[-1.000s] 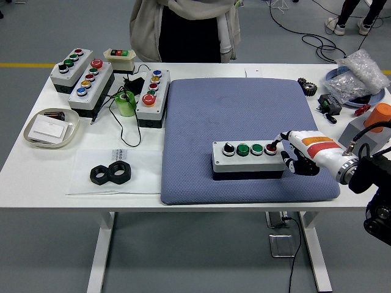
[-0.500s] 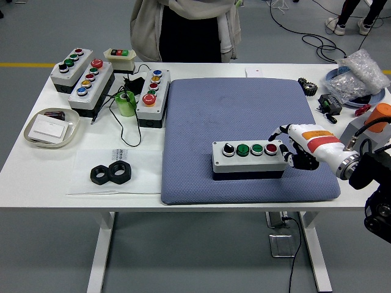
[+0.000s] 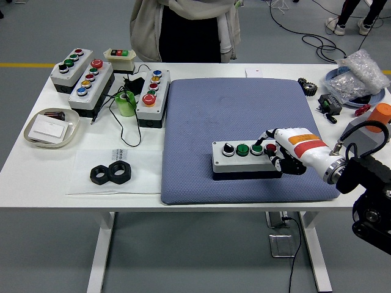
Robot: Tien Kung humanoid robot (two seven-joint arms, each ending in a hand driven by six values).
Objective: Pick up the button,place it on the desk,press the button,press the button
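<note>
Right hand (image 3: 282, 152) on the button box (image 3: 247, 157), fingers curled, holding nothing.

A fingertip reaches over the box's right end, at or just beside the red button (image 3: 270, 148); whether it touches cannot be told. The box lies on the blue mat (image 3: 244, 110), right of centre, on the white surface (image 3: 36, 165). More button boxes (image 3: 91, 82) stand at the far left; a person (image 3: 183, 27) stands beyond the far edge.

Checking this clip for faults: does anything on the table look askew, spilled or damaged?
Nothing stands out. The button box sits flat and square on the blue mat, with the right hand at its red-button end. The other button boxes stand upright.
</note>
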